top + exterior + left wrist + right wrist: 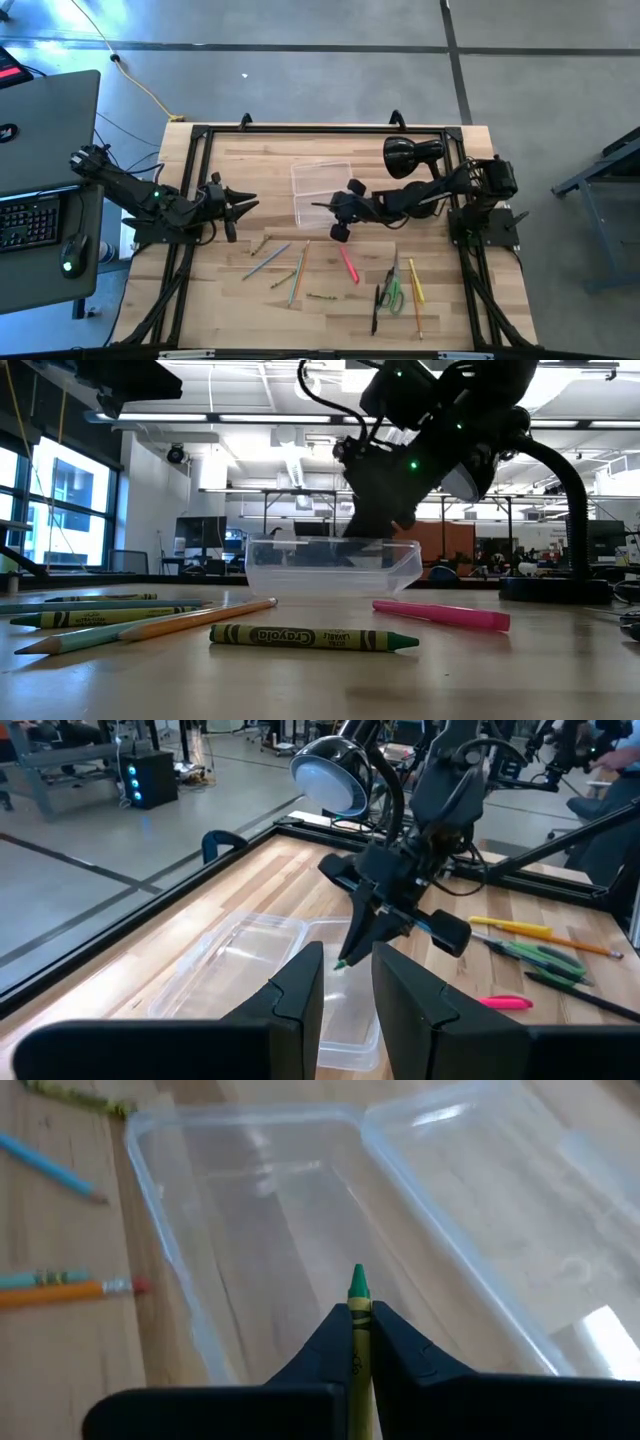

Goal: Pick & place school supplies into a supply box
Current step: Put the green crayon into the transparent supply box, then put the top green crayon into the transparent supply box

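Observation:
The clear supply box [320, 190] lies open on the wood table, its lid part beside it. My right gripper [359, 1312] hovers over the box [300, 1210], shut on a green crayon [358, 1285]. The left wrist view shows that crayon's tip [343, 963] pointing down at the box [240, 970]. My left gripper [248, 205] waits open to the left of the box, fingers [300, 995] aimed at it. On the table near the front lie pencils [270, 255], a pink marker [348, 265], green scissors [392, 290] and another green crayon [312, 638]. My right gripper pinches the green crayon between its two fingers, the crayon lying along them with its pointed end [358, 1292] sticking out past the fingertips. The fingers come from the table's right, slanting down. The crayon is lifted clear above the box.
A black desk lamp [410, 155] stands at the far right, behind the right arm. A yellow pencil [415, 285] and a black pen [378, 310] lie by the scissors. A laptop and keyboard [30, 215] sit left of the table.

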Robot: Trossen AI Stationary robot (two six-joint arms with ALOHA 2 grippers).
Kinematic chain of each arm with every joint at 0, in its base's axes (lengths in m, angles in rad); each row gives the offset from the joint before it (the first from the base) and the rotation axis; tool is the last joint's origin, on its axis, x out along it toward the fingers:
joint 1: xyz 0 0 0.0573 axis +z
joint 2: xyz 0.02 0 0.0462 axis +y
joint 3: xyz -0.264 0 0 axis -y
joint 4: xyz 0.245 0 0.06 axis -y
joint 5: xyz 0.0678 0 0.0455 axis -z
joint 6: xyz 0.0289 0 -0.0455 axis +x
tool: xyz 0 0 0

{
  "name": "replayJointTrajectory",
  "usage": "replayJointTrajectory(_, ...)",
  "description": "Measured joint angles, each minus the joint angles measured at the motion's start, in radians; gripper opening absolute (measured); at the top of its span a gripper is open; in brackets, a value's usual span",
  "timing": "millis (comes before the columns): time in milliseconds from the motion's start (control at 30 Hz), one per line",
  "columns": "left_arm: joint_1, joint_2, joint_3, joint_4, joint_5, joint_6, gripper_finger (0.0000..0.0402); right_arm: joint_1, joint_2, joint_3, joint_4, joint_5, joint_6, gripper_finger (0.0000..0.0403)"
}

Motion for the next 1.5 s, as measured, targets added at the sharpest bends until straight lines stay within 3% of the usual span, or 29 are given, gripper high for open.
replayJointTrajectory(500,0.0,0.0,0.0,0.0,-0.002,0.0,0.0117,0.0,-0.002,-0.003,0.043,0.025,0.024,0.0102)
replayJointTrajectory(967,0.0,0.0,0.0,-0.046,0.001,-0.002,0.0117,0.071,-0.005,0.191,0.016,0.022,-0.074,0.0113)
replayJointTrajectory(1100,0.0,-0.001,0.0,-0.146,0.048,-0.123,0.0117,0.096,-0.005,0.21,0.018,0.022,-0.068,0.0113)
replayJointTrajectory(1300,0.0,0.022,-0.017,-0.355,0.231,-0.39,0.0117,0.126,-0.005,0.21,0.014,0.028,-0.065,0.0114)
replayJointTrajectory(1500,0.0,0.09,-0.152,-0.316,0.246,-0.461,0.0117,0.129,-0.005,0.21,0.013,0.04,-0.062,0.0114)
